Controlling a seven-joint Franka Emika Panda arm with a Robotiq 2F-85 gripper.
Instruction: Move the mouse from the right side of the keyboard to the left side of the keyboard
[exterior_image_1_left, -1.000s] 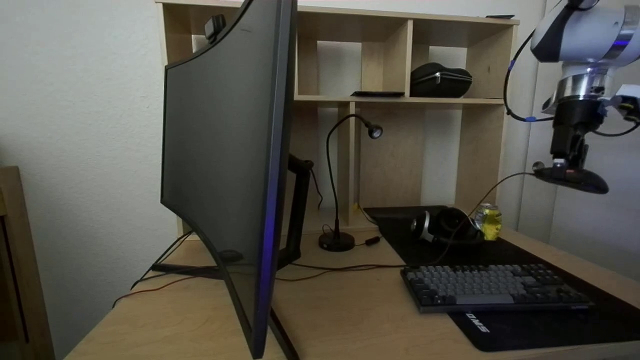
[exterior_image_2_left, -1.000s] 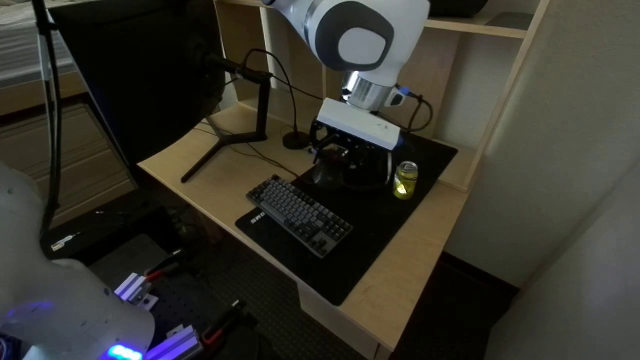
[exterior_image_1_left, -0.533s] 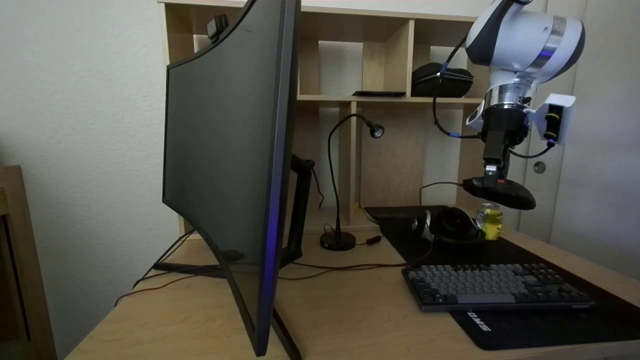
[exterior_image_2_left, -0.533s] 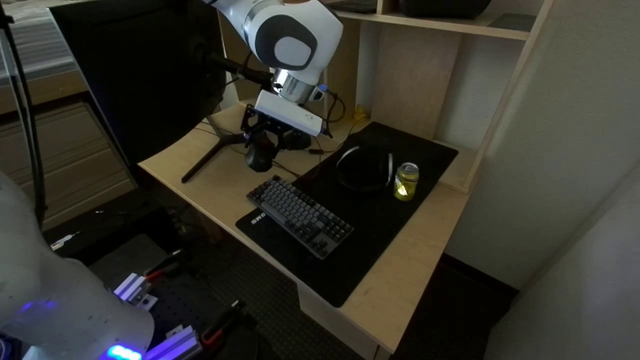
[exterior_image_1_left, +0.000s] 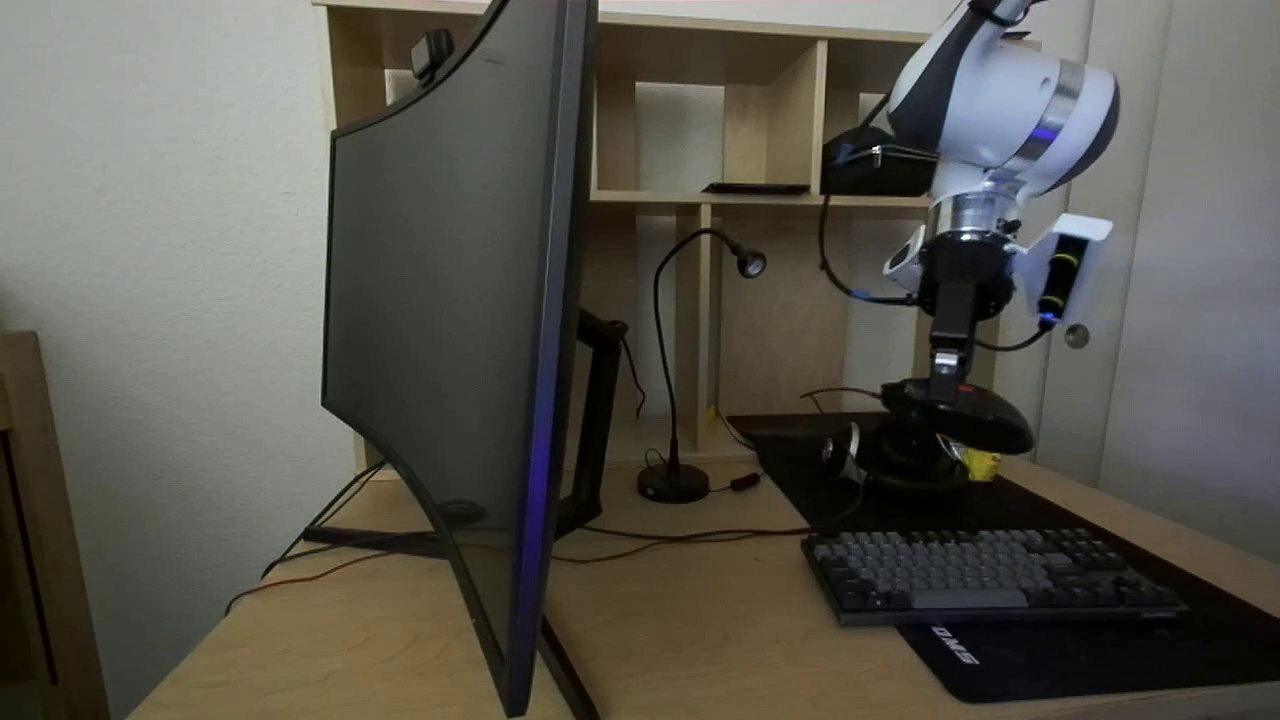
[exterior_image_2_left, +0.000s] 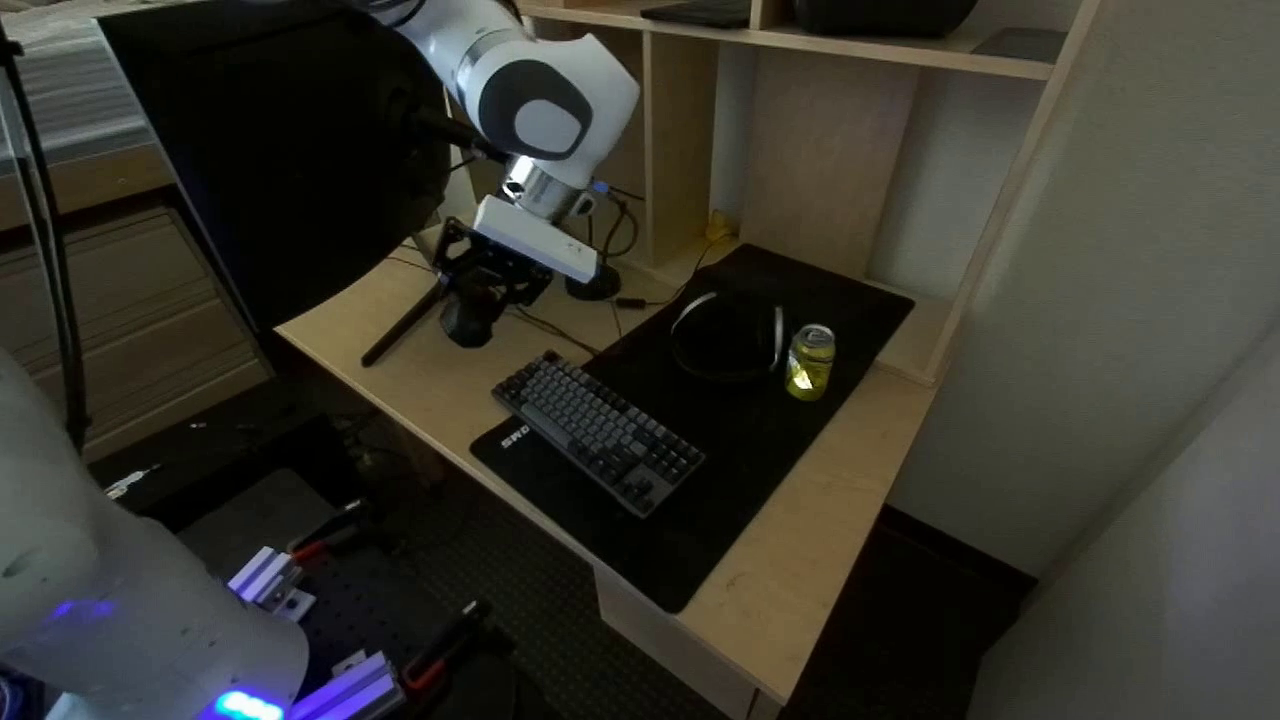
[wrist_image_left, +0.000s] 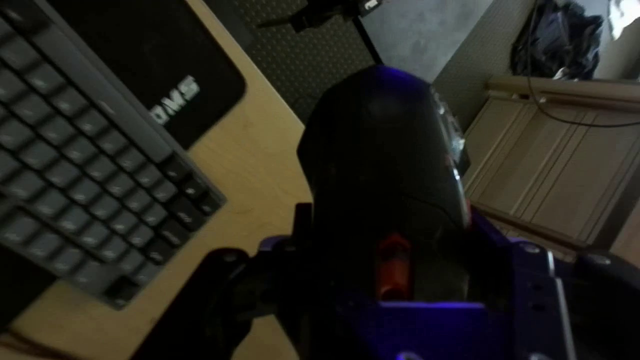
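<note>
End effector (exterior_image_1_left: 947, 385): clamped on the mouse (exterior_image_1_left: 975, 415); wrist view has my fingers (wrist_image_left: 302, 225) either side of it.
Mouse: in my grip, up in the air, clear of the counter (exterior_image_1_left: 690, 620). Tilted in an exterior view, the end with the reddish cord (exterior_image_1_left: 845, 389) higher.
Mouse position: wrist view puts it past the left end of the keyboard (wrist_image_left: 92, 165), taken from the space-bar side, bare counter showing between them.
Keyboard: mostly on the black mat (exterior_image_2_left: 765, 470), left end sticking out past the mat's edge over the counter. Reads the same in both exterior views.
Headphones (exterior_image_1_left: 905, 462): on the mat behind the keyboard, dark, detail hard to make out.
Can (exterior_image_2_left: 810, 362): yellow, upright on the mat, just beside the headphones.
Lamp (exterior_image_1_left: 673, 483): gooseneck, on the counter, near the stand of the monitor (exterior_image_1_left: 440, 270).
Case (exterior_image_1_left: 865, 178): black, zipped, on the shelf (exterior_image_1_left: 760, 199), partly behind my arm (exterior_image_1_left: 1000, 110) in an exterior view.
</note>
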